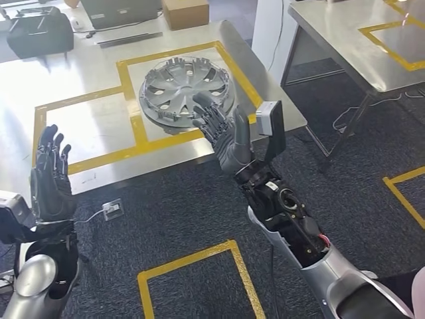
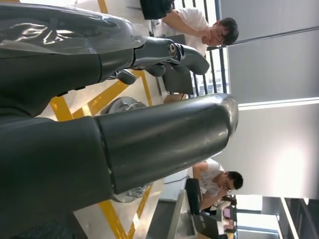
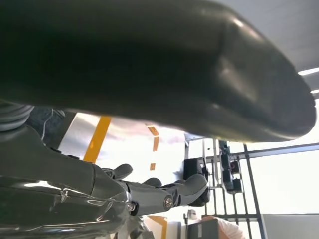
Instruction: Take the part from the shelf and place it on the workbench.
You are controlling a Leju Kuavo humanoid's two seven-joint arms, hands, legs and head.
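Hands (image 1: 50, 174) (image 1: 226, 129) raised, fingers spread

Workshop: steel workbench (image 1: 100, 126), yellow floor tape (image 1: 200, 259)

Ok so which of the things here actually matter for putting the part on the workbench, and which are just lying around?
Part of the job:
- hubcap, lying inside the yellow-taped square
- workbench
- left hand, open, holding nothing
- right hand, open, at the hubcap's near edge

Just lying about:
- cardboard box
- black bag
- second table
- floor socket
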